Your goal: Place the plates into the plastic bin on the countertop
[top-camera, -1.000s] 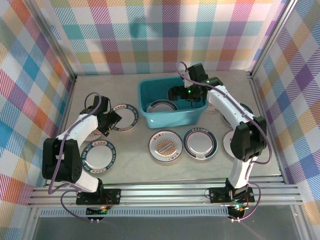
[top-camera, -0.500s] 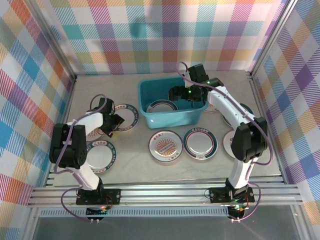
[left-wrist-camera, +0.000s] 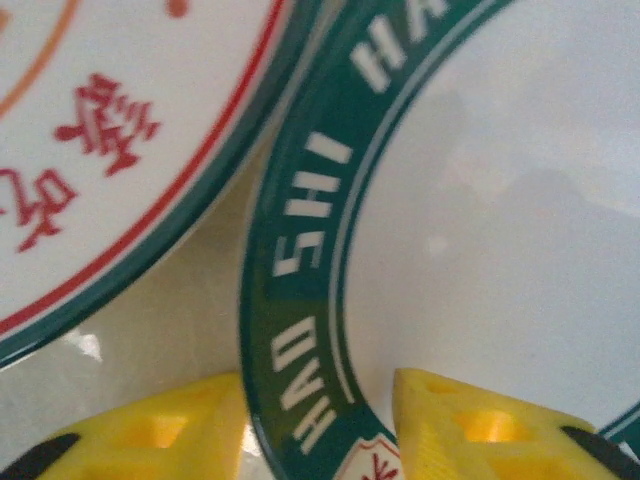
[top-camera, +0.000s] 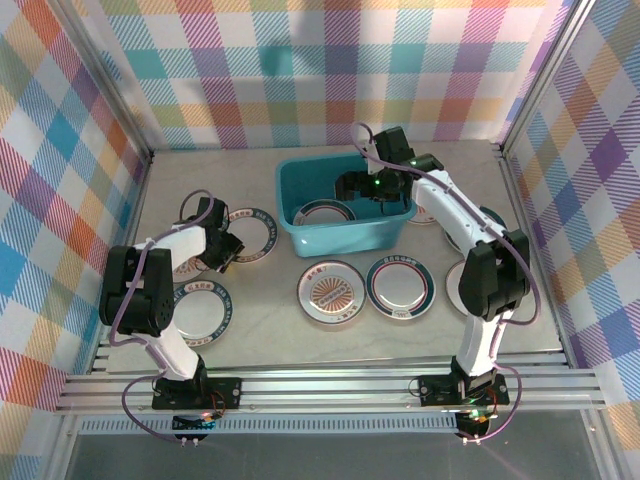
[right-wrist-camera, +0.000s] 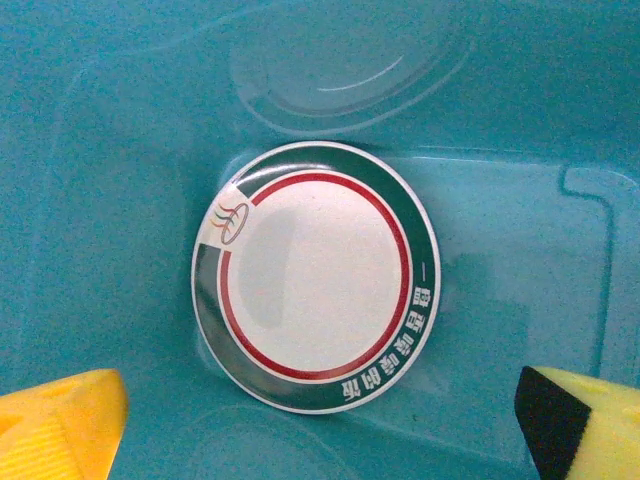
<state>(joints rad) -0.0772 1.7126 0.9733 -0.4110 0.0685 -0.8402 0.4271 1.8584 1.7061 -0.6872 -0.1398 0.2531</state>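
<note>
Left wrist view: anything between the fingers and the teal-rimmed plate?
Nothing visible. The teal-rimmed plate has its rim directly between the two fingers of the left gripper. The red-lettered plate lies beside it, apart, with a strip of countertop between them.

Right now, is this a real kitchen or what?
Probably a pretend kitchen for robot practice: a marble-look countertop boxed in by plaid walls, with plates and a plastic bin laid out.

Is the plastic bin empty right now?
No, one plate with a dark teal rim and a red ring lies flat on the floor of the plastic bin.
</note>
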